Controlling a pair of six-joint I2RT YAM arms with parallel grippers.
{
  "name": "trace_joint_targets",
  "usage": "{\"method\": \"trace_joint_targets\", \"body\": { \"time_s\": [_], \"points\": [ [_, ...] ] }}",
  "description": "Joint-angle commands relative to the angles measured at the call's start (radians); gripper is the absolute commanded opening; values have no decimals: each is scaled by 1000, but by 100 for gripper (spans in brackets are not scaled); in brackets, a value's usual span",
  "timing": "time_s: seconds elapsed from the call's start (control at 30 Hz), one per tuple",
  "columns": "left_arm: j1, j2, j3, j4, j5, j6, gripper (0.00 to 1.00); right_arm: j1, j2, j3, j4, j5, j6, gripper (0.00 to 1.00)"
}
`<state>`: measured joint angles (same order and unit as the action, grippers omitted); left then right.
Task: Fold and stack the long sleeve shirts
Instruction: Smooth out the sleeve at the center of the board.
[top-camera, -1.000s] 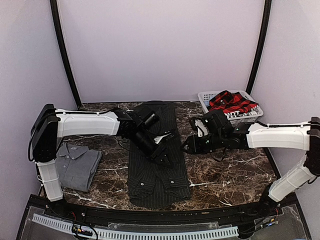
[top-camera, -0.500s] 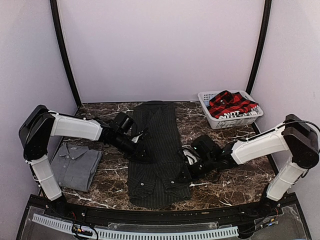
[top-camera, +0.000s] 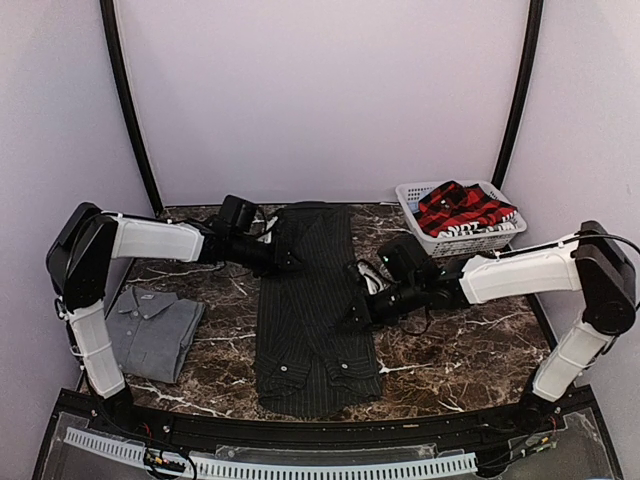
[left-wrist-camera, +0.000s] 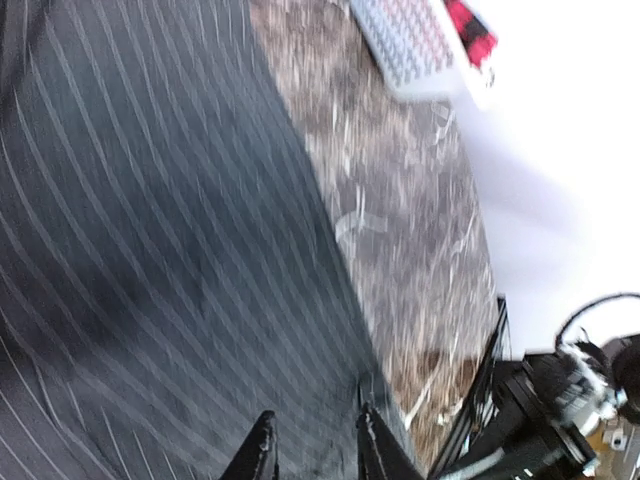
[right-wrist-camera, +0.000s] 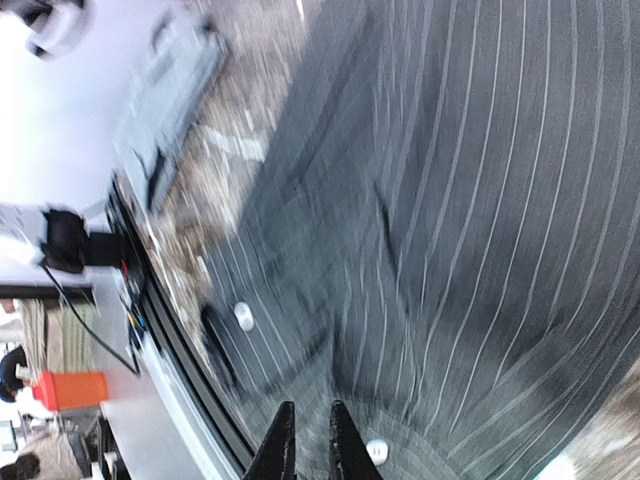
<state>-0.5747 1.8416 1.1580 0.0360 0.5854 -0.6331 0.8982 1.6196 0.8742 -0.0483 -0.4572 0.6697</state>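
Note:
A black pinstriped long sleeve shirt (top-camera: 315, 340) lies as a long strip down the middle of the marble table, collar end away from me. My left gripper (top-camera: 292, 263) sits at its left edge toward the far end, its fingers (left-wrist-camera: 265, 450) slightly open above the striped cloth (left-wrist-camera: 150, 250). At the strip's right edge, about halfway along, my right gripper (top-camera: 358, 308) is almost closed above the striped cloth (right-wrist-camera: 480, 200). A folded grey shirt (top-camera: 150, 330) rests at the near left. The red-and-black plaid shirt (top-camera: 462, 207) is heaped in the basket.
The white slatted basket (top-camera: 470, 240) stands at the back right corner. Bare marble table (top-camera: 460, 340) shows to the right of the strip. Black poles (top-camera: 130, 110) and pale walls close in the back and sides. A white slotted rail (top-camera: 300, 465) runs along the near edge.
Both grippers partly closed above the pinstriped shirt. The left has moved away from me along the strip, the right slightly toward me.

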Motion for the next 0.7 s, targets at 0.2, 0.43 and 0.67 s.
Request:
{"method": "trace_joint_targets", "body": {
  "time_s": [0.2,0.43,0.67],
  "points": [
    [99,312,353,83,-48,-1,25,-221,294,389,172,-92,-4,10],
    [135,482,510,9,-51,23,25,-300,555,503,314,-120,126,9],
    [143,508,533,-54,-95,29,24,-341,577,396,376,0,230,8]
  ]
}}
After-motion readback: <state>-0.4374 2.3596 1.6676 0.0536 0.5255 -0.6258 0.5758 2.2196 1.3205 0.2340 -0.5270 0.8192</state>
